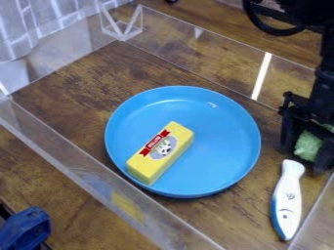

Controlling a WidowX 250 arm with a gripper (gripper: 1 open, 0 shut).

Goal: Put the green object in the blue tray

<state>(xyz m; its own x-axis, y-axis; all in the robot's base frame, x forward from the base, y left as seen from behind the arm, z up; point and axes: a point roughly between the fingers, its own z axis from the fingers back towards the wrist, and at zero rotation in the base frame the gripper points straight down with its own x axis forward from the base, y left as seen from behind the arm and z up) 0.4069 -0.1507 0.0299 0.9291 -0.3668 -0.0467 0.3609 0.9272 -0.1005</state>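
The green object (308,145), a small pale-green ridged oval, lies on the wooden table just right of the blue tray (216,115). My gripper (308,147) points straight down over it, low to the table. One dark finger (288,129) stands on its left and the other at its right, by the frame edge. The jaws are apart with the green object between them; whether the pads touch it I cannot tell. The green object rests on the table, outside the tray.
A yellow block (159,152) with a red and white label lies in the tray's left half. A white-and-blue fish-shaped item (287,199) lies on the table below the gripper. Clear plastic walls (78,146) enclose the table.
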